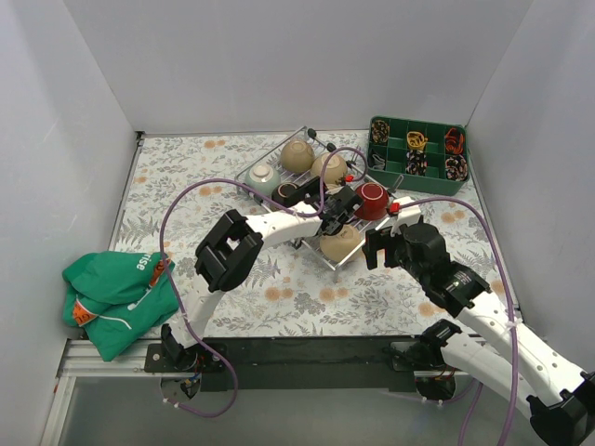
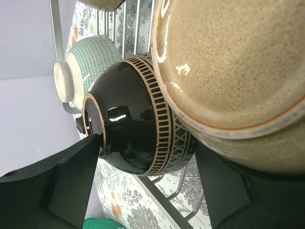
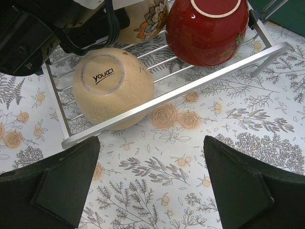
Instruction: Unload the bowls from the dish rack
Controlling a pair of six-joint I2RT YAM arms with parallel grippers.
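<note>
The dish rack (image 1: pixel 253 169) sits mid-table with several bowls in it. A celadon green bowl (image 1: pixel 263 177), two tan bowls (image 1: pixel 297 155), a red bowl (image 1: pixel 372 200) and a cream bowl (image 1: pixel 339 243) lie on the wires. My left gripper (image 2: pixel 150 145) reaches into the rack. The dark bowl (image 2: pixel 133 119) stands upside down between its fingers, foot against one finger and rim against the other. A tan bowl (image 2: pixel 228 62) leans over it. My right gripper (image 3: pixel 150 148) hangs open over bare table, just short of the rack rim (image 3: pixel 190 88) and the cream bowl (image 3: pixel 112 86).
A green compartmented tray (image 1: pixel 418 153) with small items stands at the back right. A green garment (image 1: pixel 116 288) lies at the left front edge. White walls close in three sides. Purple cables loop over both arms.
</note>
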